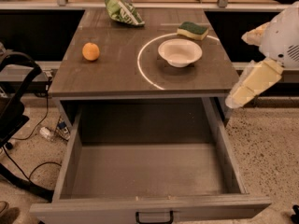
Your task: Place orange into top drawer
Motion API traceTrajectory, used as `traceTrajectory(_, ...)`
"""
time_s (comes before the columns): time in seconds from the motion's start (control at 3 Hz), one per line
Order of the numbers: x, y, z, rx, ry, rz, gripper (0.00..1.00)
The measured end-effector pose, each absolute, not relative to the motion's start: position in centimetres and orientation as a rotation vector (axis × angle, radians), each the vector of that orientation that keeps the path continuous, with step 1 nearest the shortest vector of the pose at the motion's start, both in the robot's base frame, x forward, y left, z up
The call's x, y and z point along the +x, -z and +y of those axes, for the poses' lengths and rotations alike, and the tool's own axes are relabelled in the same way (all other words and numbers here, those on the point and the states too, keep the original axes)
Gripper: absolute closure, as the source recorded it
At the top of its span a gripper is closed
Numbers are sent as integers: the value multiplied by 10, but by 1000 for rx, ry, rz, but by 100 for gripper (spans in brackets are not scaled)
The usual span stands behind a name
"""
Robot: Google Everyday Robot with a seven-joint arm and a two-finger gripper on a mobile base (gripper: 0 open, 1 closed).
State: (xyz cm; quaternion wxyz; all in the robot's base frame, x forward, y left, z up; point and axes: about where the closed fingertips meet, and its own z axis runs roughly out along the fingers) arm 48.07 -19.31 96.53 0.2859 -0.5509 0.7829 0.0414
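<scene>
The orange lies on the left side of the grey table top. The top drawer is pulled fully out below the table and is empty; its black handle shows at the bottom edge. My gripper is the cream-coloured end of the arm at the right. It hangs beside the table's right front corner, above the drawer's right wall and far from the orange. It holds nothing that I can see.
A white bowl sits inside a white ring on the table's right half. A green and yellow sponge lies behind it and a green chip bag lies at the back. Black chair parts and cables are on the floor at left.
</scene>
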Motion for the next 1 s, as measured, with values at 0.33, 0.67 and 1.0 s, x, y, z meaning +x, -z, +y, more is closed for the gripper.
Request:
traceTrajectory(0.33, 527, -966, -157, -1304, -296, 1940, 0)
traceTrajectory(0.67, 589, -994, -103, -1140, -425, 1692, 0)
traceTrajectory(1.0, 593, -1000, -109, -1115, -385, 1697, 0)
